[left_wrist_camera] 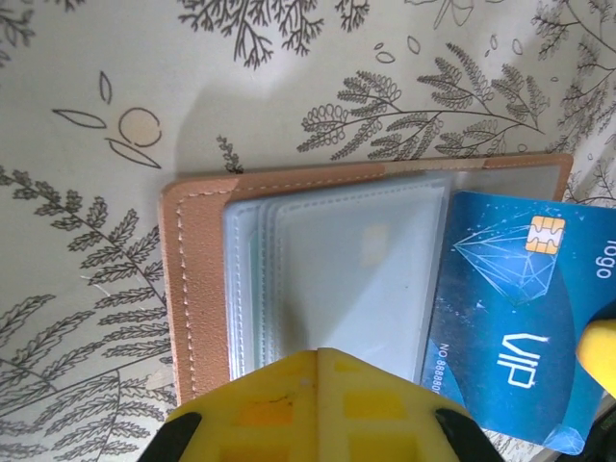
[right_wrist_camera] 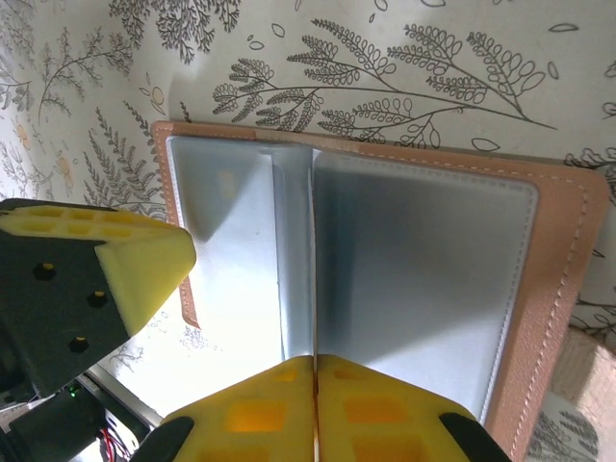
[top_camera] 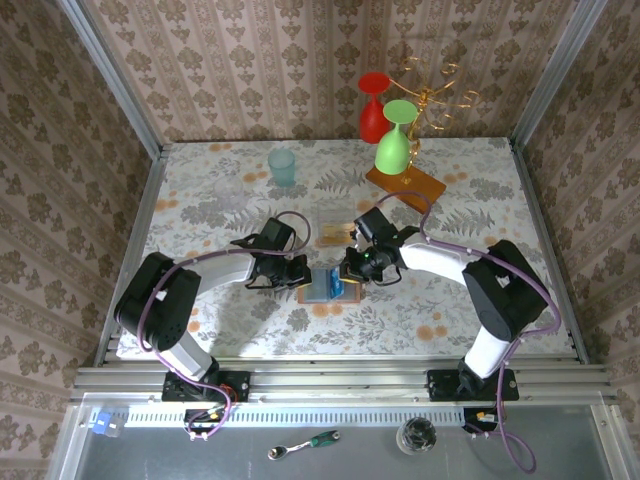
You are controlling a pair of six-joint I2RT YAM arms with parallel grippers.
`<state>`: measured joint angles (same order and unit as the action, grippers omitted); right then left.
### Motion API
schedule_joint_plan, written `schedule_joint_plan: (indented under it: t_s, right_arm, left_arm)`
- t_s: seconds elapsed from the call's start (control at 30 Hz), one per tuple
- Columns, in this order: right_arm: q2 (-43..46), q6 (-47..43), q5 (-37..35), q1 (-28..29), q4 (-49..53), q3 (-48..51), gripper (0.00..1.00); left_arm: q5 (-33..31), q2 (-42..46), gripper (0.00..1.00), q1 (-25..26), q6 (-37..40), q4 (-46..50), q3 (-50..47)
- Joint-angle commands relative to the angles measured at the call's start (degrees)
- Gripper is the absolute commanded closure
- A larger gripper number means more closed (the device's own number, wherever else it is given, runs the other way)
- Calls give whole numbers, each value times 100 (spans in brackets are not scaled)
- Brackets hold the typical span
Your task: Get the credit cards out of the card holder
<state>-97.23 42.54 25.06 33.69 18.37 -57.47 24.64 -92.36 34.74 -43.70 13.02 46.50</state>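
Top view, where: The card holder (top_camera: 312, 297) lies open on the flowery table (top_camera: 200, 200), near the front and in the middle. The two arms meet over it.
Top view, claws: The left claw (top_camera: 298, 272) is at the holder's left side. The right claw (top_camera: 350, 270) is at its right side. A blue card (top_camera: 322, 283) shows between them.
Left wrist view, card: The blue card (left_wrist_camera: 520, 318) sticks out of the clear pockets (left_wrist_camera: 337, 269) on the right. I think it is partly out.
Left wrist view, words: The card says "VIP" and "logo". It also has "NO" and a row of 8s that is cut off. It has a gold chip (left_wrist_camera: 546, 236).
Left wrist view, left claw: The left claw (left_wrist_camera: 318, 371) is closed tight at the holder's edge. I cannot tell if it pinches anything.
Right wrist view, right claw: The right claw (right_wrist_camera: 316, 380) is closed. A thin edge runs into the crack between its two fingers. I think this is the blue card seen from its side.
Right wrist view, holder: The card holder (right_wrist_camera: 568, 250) has a tan leather rim with stitches.
How it feels: The card looks light, thin, stiff and slippery. The pockets look soft and bendy.
Where to hold: Pinch the card's free end. Hold down the leather rim so the holder does not come along.
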Motion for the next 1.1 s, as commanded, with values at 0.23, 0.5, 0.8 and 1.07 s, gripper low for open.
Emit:
schedule_joint_plan:
  t_s: [0.23,0.5,0.8,1.07]
  right_arm:
    - [295,-942,-334,-139,959,-592,95]
    - [-268,-3271,-470,-179,2315,-1823,97]
    - [-731,-6317,-1649,-179,3112,-2920,99]
    - [-1134,-8364,-2349,-187,3598,-3743,100]
  left_arm:
    - [3,443,93,-143,21,178,88]
    - [-34,707,92,-299,20,147,-196]
    - [-47,976,92,-450,14,96,-509]
    - [-22,1147,91,-624,33,100,-701]
